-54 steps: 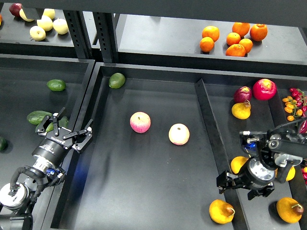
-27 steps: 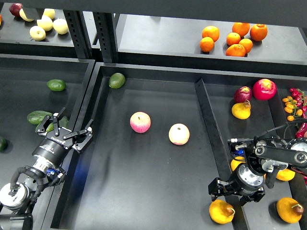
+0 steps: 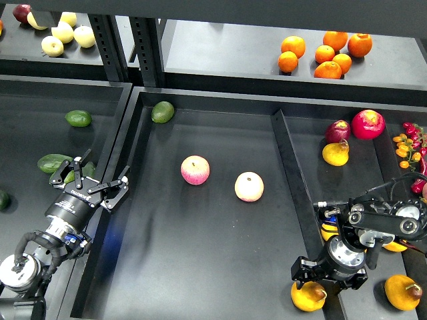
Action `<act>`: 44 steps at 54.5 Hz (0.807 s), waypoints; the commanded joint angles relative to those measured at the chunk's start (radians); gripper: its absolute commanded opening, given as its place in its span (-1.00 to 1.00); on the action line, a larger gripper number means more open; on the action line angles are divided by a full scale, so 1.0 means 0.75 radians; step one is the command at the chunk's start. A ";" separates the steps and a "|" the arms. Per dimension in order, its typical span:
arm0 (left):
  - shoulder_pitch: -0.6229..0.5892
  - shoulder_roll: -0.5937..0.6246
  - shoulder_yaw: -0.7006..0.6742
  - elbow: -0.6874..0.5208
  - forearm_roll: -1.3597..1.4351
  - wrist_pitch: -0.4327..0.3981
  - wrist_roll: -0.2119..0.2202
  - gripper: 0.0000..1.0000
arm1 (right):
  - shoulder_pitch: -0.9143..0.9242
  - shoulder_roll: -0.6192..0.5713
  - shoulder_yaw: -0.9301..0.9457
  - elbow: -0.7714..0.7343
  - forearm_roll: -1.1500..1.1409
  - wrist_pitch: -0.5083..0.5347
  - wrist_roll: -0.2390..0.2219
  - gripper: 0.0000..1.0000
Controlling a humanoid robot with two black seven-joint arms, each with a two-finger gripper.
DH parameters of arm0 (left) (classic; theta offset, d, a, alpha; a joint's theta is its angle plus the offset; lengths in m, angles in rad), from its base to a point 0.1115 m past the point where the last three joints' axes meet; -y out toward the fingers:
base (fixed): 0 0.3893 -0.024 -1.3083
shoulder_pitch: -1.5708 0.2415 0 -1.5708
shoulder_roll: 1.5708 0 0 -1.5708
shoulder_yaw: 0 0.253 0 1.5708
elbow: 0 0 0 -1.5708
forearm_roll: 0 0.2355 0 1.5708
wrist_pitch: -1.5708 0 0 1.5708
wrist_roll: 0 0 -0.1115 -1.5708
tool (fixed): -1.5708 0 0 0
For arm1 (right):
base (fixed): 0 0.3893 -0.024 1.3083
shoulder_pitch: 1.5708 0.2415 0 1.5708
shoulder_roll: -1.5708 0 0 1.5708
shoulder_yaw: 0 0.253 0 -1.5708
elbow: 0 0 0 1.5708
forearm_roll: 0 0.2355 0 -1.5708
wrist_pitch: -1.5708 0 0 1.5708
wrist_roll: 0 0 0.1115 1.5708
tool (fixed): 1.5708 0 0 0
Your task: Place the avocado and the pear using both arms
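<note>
Touching the pear (image 3: pixel 307 297), the right pincer (image 3: pixel 327 273) sits just above.

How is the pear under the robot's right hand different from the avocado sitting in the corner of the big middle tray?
The pear is golden yellow-orange; the avocado is green. The pear lies at the near right, in the middle tray, with the right gripper directly over it; the avocado lies alone in the far left corner of the middle tray, with no gripper near it. The pear looks plump, the avocado slimmer and egg-shaped. Both are whole fruits resting on a dark tray.
</note>
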 commanded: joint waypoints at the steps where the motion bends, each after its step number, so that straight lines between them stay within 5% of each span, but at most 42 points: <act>1: 0.000 0.000 0.000 0.000 0.000 0.000 0.000 0.99 | -0.011 0.004 0.000 -0.008 0.012 0.000 0.000 0.36; 15: 0.000 0.000 0.000 0.000 0.000 0.000 0.000 0.99 | -0.013 0.002 0.001 -0.008 0.074 0.000 0.000 -0.30; 44: 0.002 0.000 0.002 0.000 0.000 0.000 0.000 0.99 | 0.136 -0.023 0.021 0.025 0.309 0.000 0.000 -0.50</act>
